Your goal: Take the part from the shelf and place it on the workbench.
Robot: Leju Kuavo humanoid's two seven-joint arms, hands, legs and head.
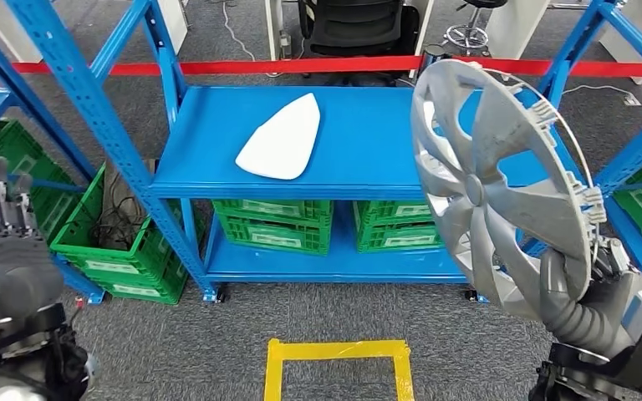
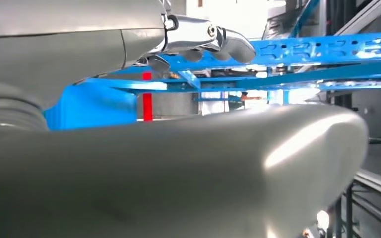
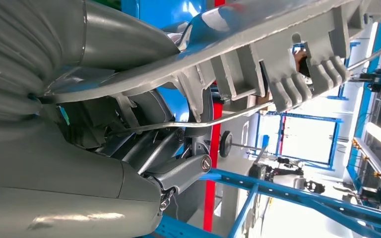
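Note:
A silver wheel cover [image 1: 493,184] stands on edge in the air at the right, in front of the blue shelf [image 1: 368,159]. My right hand [image 1: 592,288] grips it by its lower rim; in the right wrist view the cover's ribbed back and wire ring [image 3: 258,64] lie across the hand, whose grey fingers [image 3: 178,171] curl around the rim. A white curved panel [image 1: 282,138] lies flat on the shelf's upper board. My left hand [image 1: 4,221] is raised at the far left, fingers apart and pointing up, holding nothing; its fingers [image 2: 213,39] also hang free before the blue rack.
Green crates [image 1: 272,224] fill the lower shelf level and stand at the left [image 1: 125,251]. A red barrier tape [image 1: 301,65] runs behind the rack. A yellow tape square [image 1: 338,355] marks the grey carpet just ahead. Blue uprights [image 1: 92,100] flank the shelf.

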